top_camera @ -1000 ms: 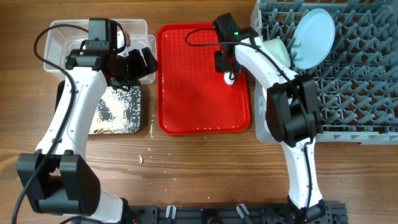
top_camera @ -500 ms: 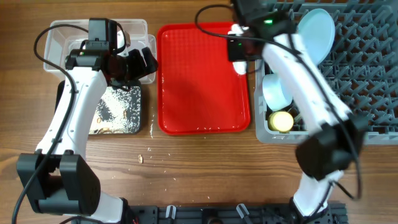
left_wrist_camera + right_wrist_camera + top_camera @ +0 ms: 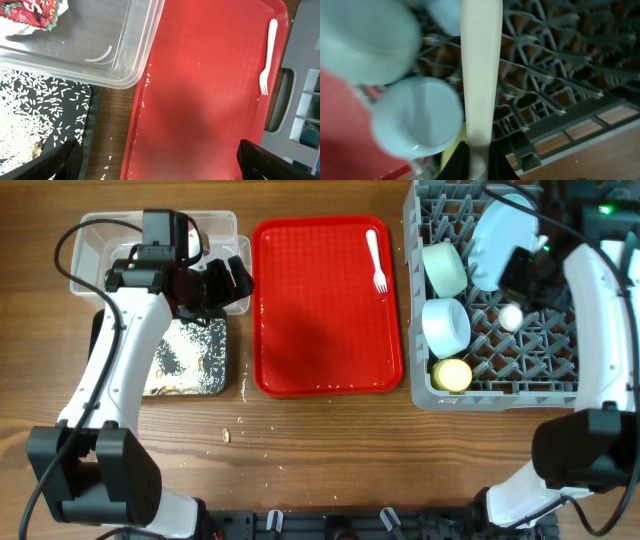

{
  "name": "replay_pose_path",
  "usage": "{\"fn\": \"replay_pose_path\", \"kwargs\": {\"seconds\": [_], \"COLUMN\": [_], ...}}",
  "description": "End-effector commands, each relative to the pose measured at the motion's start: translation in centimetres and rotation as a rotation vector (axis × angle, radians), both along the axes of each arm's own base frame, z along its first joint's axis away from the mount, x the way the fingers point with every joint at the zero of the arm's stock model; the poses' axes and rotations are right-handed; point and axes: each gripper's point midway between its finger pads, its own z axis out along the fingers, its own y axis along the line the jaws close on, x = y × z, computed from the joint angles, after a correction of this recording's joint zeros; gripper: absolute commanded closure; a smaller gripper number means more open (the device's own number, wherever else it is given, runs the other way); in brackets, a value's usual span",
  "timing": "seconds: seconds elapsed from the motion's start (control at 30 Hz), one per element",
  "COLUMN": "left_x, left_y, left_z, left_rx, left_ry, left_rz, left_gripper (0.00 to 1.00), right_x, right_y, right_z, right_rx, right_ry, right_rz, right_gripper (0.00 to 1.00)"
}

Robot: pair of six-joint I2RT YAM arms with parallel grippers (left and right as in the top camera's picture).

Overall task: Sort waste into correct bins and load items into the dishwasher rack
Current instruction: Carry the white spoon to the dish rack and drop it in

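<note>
Overhead: fork [image 3: 377, 262] along red tray [image 3: 300, 330], tines toward robot.

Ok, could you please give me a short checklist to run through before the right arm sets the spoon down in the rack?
1. Spoon clamped in right claw: ok.
2. Spoon above the rack: ok.
3. Free slot under the spoon: cannot tell, the wrist view is blurred.
4. Plate, bowls and cup racked: ok.
5. Fork loaded: not ok, it lies on the red tray.
6. Left claw open, away from the rack: ok.
</note>
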Motion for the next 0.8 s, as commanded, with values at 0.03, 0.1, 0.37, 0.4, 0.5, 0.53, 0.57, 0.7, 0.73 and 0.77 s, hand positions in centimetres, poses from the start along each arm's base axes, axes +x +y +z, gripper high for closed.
{"fn": "replay_pose_path", "kwargs": {"seconds": [0.03, 0.1, 0.37, 0.4, 0.5, 0.53, 0.57, 0.7, 0.73, 0.77], "left_x": [0.1, 0.1, 0.1, 0.1, 0.1, 0.1, 0.1, 0.1, 0.1, 0.1], "left_y": [0.1, 0.1, 0.1, 0.1, 0.1, 0.1, 0.1, 0.1, 0.1, 0.1], "left_z": [0.7, 0.7, 0.7, 0.7, 0.7, 0.7, 0.7, 0.7, 0.7, 0.7], "left_rx": [0.006, 0.006, 0.006, 0.006, 0.006, 0.006, 0.006, 0.006, 0.006, 0.006], "left_ry": [-0.021, -0.021, -0.021, -0.021, -0.021, -0.021, -0.021, -0.021, -0.021, -0.021], "left_rz": [-0.001, -0.001, -0.001, -0.001, -0.001, -0.001, -0.001, -0.001, -0.001, -0.001], "left_gripper": [0.0, 0.0, 0.0, 0.0, 0.0, 0.0, 0.0, 0.0, 0.0, 0.0], "right_x": [-1.5, -1.7, -1.4, -1.3, -0.1, 0.6, 1.3, 4.7, 5.5, 6.3], "right_y": [-1.7, -1.7, -1.5, -1.4, -0.3, 0.3, 1.0, 5.3, 6.8, 8.5], "right_z": [-3.4, -4.3, -5.0, -4.8, -3.7, -2.8, -1.9, 2.7, 3.7, 4.6], "right_rx": [0.061, 0.076, 0.082, 0.091, 0.135, 0.148, 0.151, 0.133, 0.129, 0.125], "right_ry": [0.063, 0.073, 0.067, 0.06, 0.012, -0.021, -0.052, -0.216, -0.26, -0.301], "right_rz": [-0.085, -0.093, -0.067, -0.063, -0.001, 0.04, 0.068, 0.243, 0.288, 0.33], "right_gripper": [0.96, 0.91, 0.5, 0.51, 0.64, 0.64, 0.64, 0.58, 0.52, 0.48]}}
